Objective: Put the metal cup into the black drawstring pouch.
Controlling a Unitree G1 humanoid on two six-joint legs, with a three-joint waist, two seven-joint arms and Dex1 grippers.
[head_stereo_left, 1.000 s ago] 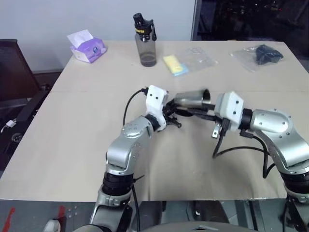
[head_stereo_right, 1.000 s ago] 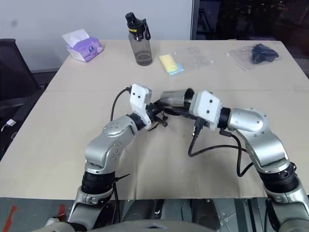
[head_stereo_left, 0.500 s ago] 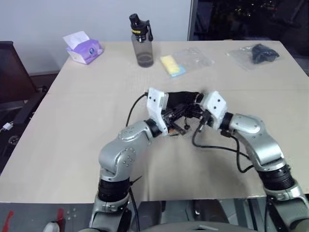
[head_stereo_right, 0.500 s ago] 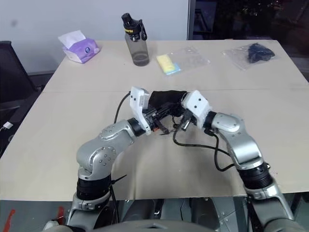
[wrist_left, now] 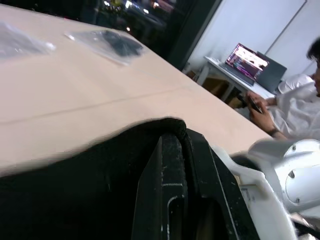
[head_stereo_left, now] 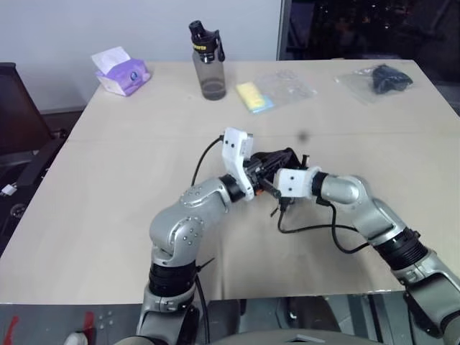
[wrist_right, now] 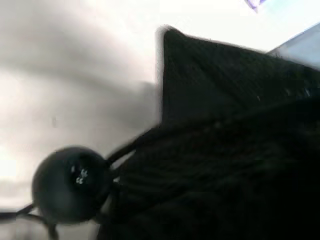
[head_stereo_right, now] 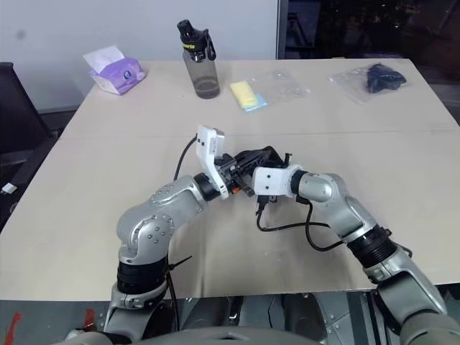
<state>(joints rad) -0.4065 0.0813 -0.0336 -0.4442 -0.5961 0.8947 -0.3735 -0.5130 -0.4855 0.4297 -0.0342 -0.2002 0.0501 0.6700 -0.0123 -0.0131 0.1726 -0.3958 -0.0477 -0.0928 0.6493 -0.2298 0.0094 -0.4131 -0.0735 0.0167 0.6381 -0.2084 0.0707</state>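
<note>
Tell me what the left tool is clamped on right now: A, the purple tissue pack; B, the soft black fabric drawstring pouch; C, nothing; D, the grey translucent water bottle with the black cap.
B: the left tool is shut on the soft black fabric drawstring pouch, whose cloth wraps its fingers in the left wrist view.

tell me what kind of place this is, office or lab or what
Most likely an office or lab workspace: a wide beige table, a dark office chair beside it, and, in the left wrist view, a seated person near an open laptop on another desk.
</note>
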